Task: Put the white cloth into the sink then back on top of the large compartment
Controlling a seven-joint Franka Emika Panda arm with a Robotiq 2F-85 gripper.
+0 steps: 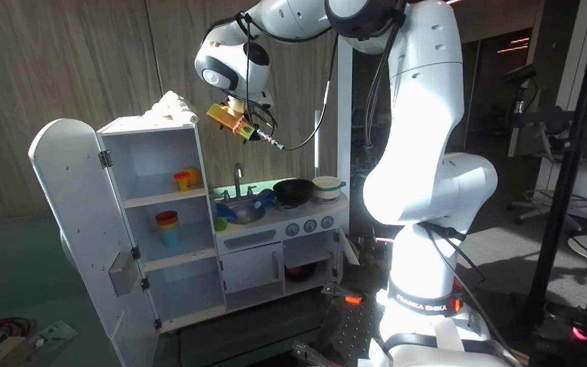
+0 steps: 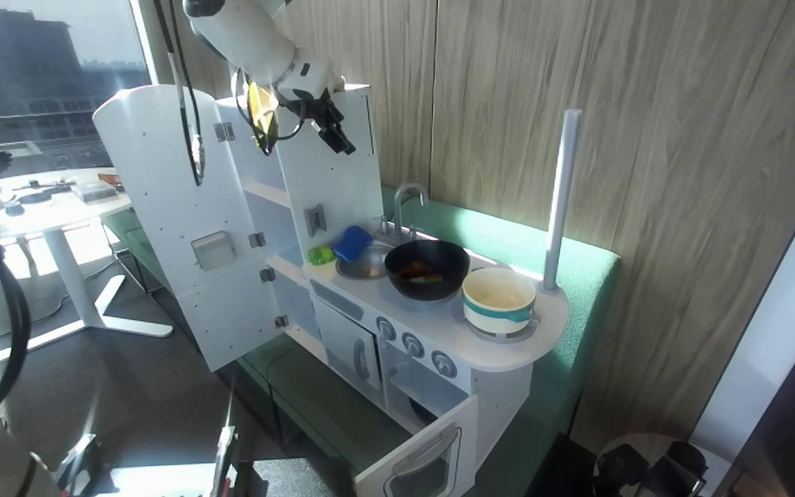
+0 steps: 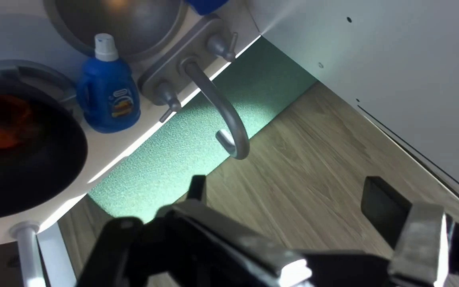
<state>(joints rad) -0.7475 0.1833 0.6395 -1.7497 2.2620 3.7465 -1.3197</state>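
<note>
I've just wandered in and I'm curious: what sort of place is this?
Probably an office or lab used for robot trials, judging by the white robot arm, the small play kitchen near it and, in an exterior view, a white table with small items on it.

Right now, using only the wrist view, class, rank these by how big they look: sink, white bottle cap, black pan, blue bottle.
1. Black pan, though cropped at left.
2. Sink and blue bottle: unsure, since the top edge cuts off the sink.
3. White bottle cap.
</note>
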